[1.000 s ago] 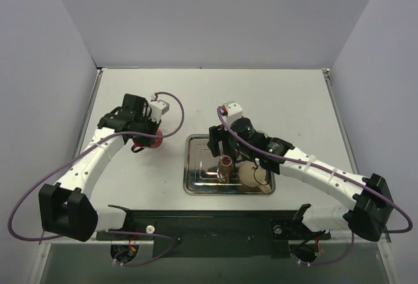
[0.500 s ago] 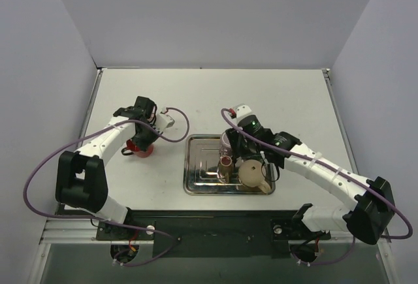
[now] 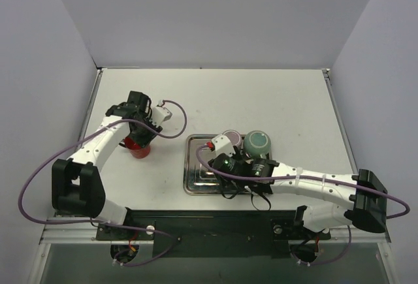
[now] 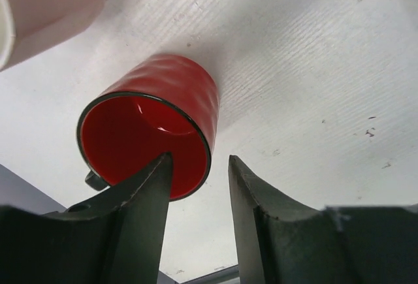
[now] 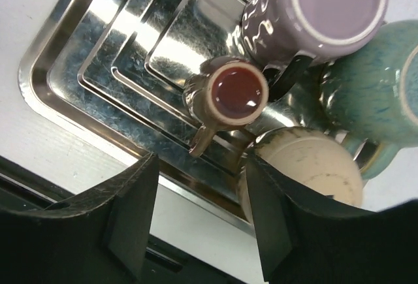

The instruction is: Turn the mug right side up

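Mug [image 4: 153, 134] upright just beneath left gripper [image 4: 199, 160]

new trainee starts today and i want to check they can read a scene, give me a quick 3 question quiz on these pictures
1. Short answer: which gripper is at the red mug?
2. True or false: the red mug stands in the metal tray.
3. Pick one: the small tan cup is A) upside down, B) standing free in the tray with its mouth facing the wrist camera, C) lying on the bare table.

Key
1. The left gripper, with its fingers apart on either side of the rim.
2. False: it stands on the table.
3. B
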